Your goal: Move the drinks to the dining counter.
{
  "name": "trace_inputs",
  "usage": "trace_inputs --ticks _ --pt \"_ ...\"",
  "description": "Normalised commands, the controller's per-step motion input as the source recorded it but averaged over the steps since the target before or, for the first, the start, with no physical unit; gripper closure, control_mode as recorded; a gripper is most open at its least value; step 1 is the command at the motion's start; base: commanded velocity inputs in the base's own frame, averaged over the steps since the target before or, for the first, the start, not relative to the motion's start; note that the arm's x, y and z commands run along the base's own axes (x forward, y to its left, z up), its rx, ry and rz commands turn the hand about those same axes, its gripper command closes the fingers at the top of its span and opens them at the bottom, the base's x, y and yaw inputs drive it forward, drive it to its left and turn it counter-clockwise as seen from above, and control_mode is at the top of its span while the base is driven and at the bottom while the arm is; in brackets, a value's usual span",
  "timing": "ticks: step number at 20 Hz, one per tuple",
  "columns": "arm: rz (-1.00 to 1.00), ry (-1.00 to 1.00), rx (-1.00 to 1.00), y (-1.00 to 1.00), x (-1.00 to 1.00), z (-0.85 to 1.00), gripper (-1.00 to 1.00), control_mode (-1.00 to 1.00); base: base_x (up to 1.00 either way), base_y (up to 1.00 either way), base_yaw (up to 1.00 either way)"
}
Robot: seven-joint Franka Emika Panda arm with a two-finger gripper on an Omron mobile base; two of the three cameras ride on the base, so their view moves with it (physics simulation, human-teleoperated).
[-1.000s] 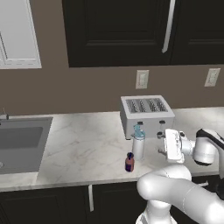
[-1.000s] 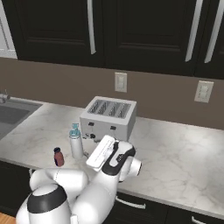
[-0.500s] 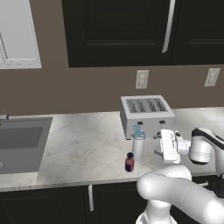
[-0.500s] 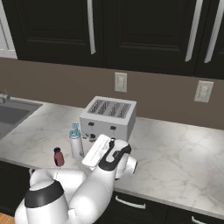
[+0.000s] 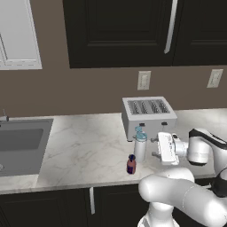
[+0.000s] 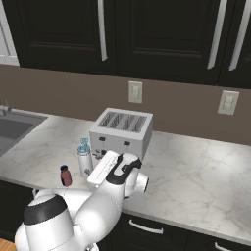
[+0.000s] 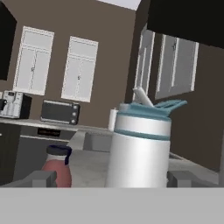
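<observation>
We are approaching the slim white-grey bottle (image 5: 140, 146) with our hand (image 5: 156, 146), whose jaws are standing wide apart and grasping nothing. The bottle is standing upright on the marble surface (image 5: 84, 146), just in front of the white toaster (image 5: 148, 116), so its long axis is running vertically. In the left base view the bottle is lying at about 9 o'clock from our hand, just beside it, with a narrow gap showing between them. In the hand view the bottle (image 7: 140, 144) is rising between the two dark fingertips (image 7: 41, 178), a little toward the 3 o'clock side of the middle, and its light-blue spout lid is pointing up toward 12 o'clock. The tiny purple-red bottle (image 5: 131, 164) is standing near the slim one, at about 7 o'clock from it in the left base view, and in the hand view it (image 7: 57, 168) is sitting close to the fingertip at 9 o'clock. We are judging that the coming move needs a straight advance, keeping that small bottle outside the jaws.
</observation>
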Motion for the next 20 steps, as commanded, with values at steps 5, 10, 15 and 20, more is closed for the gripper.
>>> trace_inputs --ticks 5,10,15,20 --pt "0.00 0.23 0.00 0.06 0.00 0.00 -1.00 -1.00 0.00 0.00 0.00" --pt "0.00 0.18 0.00 0.00 0.00 0.00 -1.00 -1.00 0.00 0.00 0.00" --pt "0.00 0.12 0.00 0.14 0.00 0.00 -1.00 -1.00 0.00 0.00 0.00" --pt "-0.01 0.00 0.00 0.20 0.00 0.00 -1.00 -1.00 0.00 0.00 0.00"
